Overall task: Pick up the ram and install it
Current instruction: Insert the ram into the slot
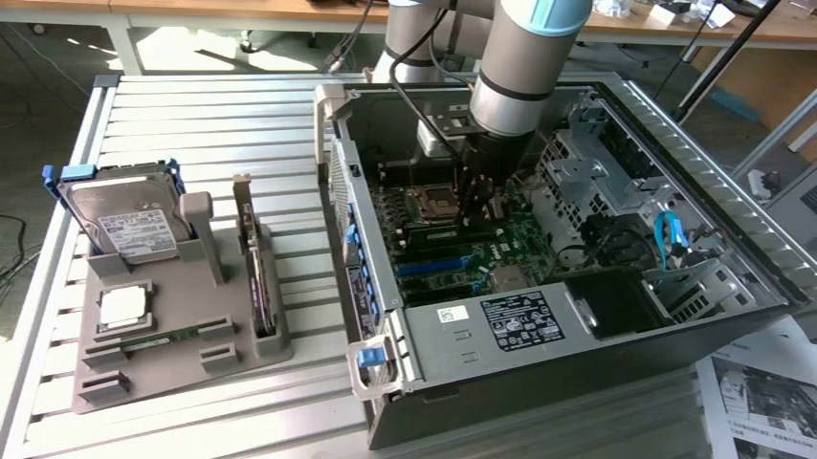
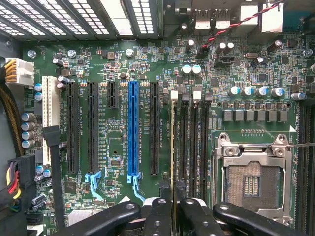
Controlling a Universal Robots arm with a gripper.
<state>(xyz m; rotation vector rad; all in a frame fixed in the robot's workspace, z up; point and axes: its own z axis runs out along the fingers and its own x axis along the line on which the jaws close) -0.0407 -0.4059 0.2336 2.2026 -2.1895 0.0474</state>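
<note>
— Grey plastic at the lower left of the exterior view: what is it?

— A holder [image 1: 166,368] on the slatted table [image 1: 191,124]. It carries a hard drive [image 1: 128,225], a square processor chip [image 1: 121,306] and an upright expansion card [image 1: 255,277].

— And to the exterior view's right of it?

— An open computer case [image 1: 549,402] lying on its side. The arm [image 1: 518,67] enters it from the upper middle of the frame, and the gripper [image 1: 479,196] hangs just above the motherboard [image 2: 118,73].

— Where is the ram?

— In the gripper [image 2: 173,214]. The wrist view shows its black fingers [image 2: 157,219] clamped on the ram [image 2: 172,147], which appears edge-on as a thin line. It stands just beside the black memory slots [image 2: 189,142], on the side facing the blue expansion slot [image 2: 133,128]. Whether it touches a slot cannot be told. The processor socket [image 2: 251,177] lies on the far side of those slots.
</note>
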